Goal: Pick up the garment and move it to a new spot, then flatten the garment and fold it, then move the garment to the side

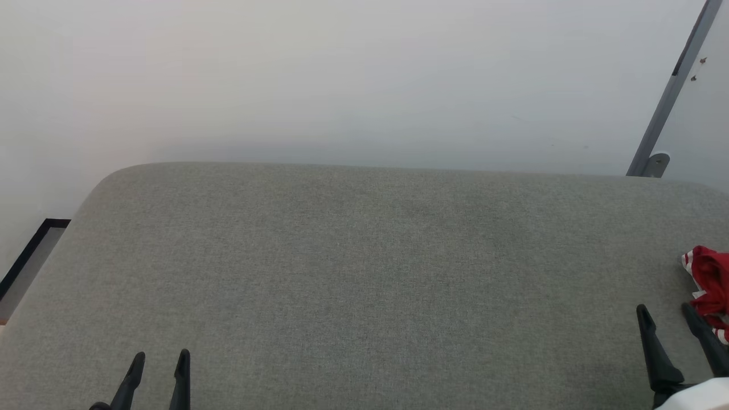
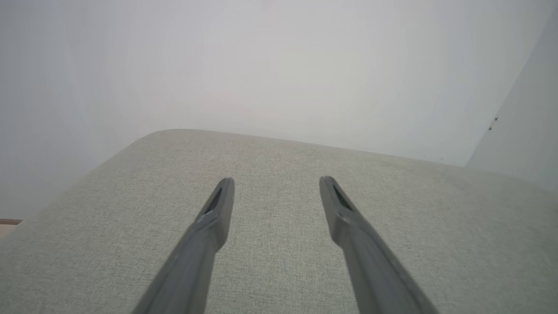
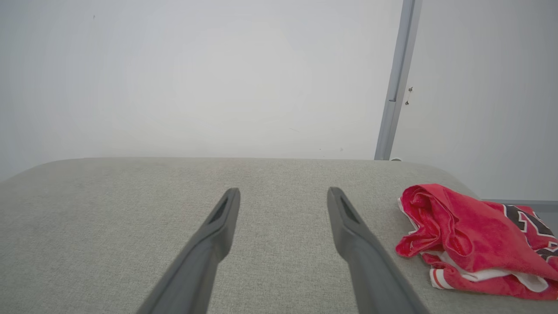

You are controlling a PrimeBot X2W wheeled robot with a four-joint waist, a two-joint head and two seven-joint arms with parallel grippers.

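The garment (image 1: pixel 711 282), red with white and red striped trim, lies crumpled at the far right edge of the grey cushioned surface (image 1: pixel 364 273). In the right wrist view the garment (image 3: pixel 471 242) is a rumpled heap to the right of my fingers, with black white-edged lettering showing at its right end. My right gripper (image 1: pixel 666 312) stands open just left of it, nothing between its fingers; the same open gripper (image 3: pixel 283 194) hovers over bare fabric. My left gripper (image 1: pixel 160 359) is open at the lower left, also open and empty in its wrist view (image 2: pixel 277 183).
A pale wall (image 1: pixel 364 80) rises behind the surface's far edge. A grey metal post (image 1: pixel 672 85) leans at the upper right, with a second panel beyond it. Floor with a dark strip (image 1: pixel 31 250) shows past the rounded left corner.
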